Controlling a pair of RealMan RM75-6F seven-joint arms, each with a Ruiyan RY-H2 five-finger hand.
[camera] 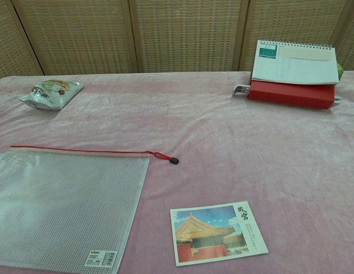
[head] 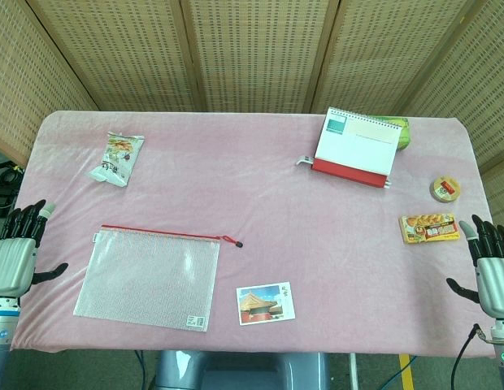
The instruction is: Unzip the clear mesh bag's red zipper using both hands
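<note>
Head view, bag: the clear mesh bag with the red zipper [head: 148, 278] lies flat near the front-left corner of the pink-covered desk [head: 260, 203], its zipper running along the far edge.
Head view, zipper: shut along its whole length as far as I can see; the red pull cord with a dark tip [head: 231, 240] trails off the bag's right far corner.
Head view, left hand: the left hand [head: 16, 252] hovers beside the desk's left edge, fingers spread, holding nothing.
Head view, right hand: the right hand [head: 492, 264] waits at the desk's right edge, fingers apart and empty too (well apart from the bag).
Head view, progress: nothing done yet, in my judgement; bracing the bag, taking the pull and drawing it leftward along the zipper all remain.
Head view, surroundings: a small snack packet [head: 118, 158] toward the far-left corner, a red-based spiral desk calendar [head: 356, 149] toward the far right, a small round yellow tin [head: 445, 189] and a flat orange food packet [head: 429, 228] by the right edge, a picture postcard of a palace [head: 264, 303] near the front edge.
Chest view, bag: it fills the lower left, the pull cord lying free on the cloth.
Chest view, hands: neither shows here.
Chest view, obstacles: nothing sits on the bag or the cord; the postcard lies near but clear of them.
</note>
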